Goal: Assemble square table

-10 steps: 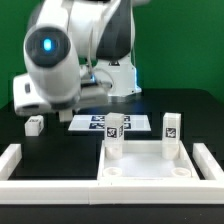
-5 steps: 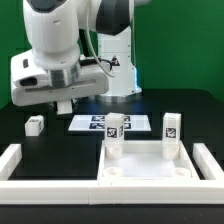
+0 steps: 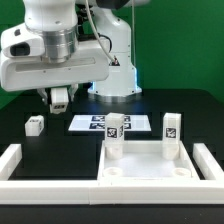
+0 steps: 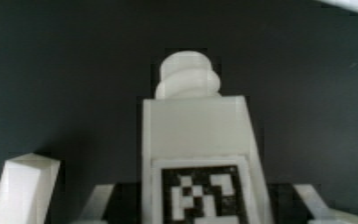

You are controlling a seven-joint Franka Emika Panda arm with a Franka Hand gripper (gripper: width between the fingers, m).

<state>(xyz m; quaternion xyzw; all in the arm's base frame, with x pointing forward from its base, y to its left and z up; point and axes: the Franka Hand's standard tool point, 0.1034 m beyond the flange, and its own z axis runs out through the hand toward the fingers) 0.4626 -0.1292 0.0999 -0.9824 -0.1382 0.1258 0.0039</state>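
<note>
The white square tabletop (image 3: 148, 168) lies low in the exterior view, right of centre. Two tagged white legs (image 3: 115, 131) (image 3: 171, 127) stand upright at its far corners. My gripper (image 3: 60, 98) hangs above the black table toward the exterior view's left, shut on another white leg. In the wrist view that leg (image 4: 197, 120) runs out from between the fingers (image 4: 105, 203), its tag facing the camera, and the gripper (image 4: 202, 208) clamps its near end. One more small leg (image 3: 34, 125) lies loose on the table below the gripper, a little toward the exterior view's left.
The marker board (image 3: 92, 123) lies flat behind the tabletop. A long white border rail (image 3: 40, 189) frames the front and both sides of the work area. The wrist view catches a white edge (image 4: 28, 185) beside the held leg; I cannot tell what it is.
The arm has swung upright and risen, and the wrist has turned, raising the gripper with its leg a little. The tabletop, standing legs and loose leg have not moved.
</note>
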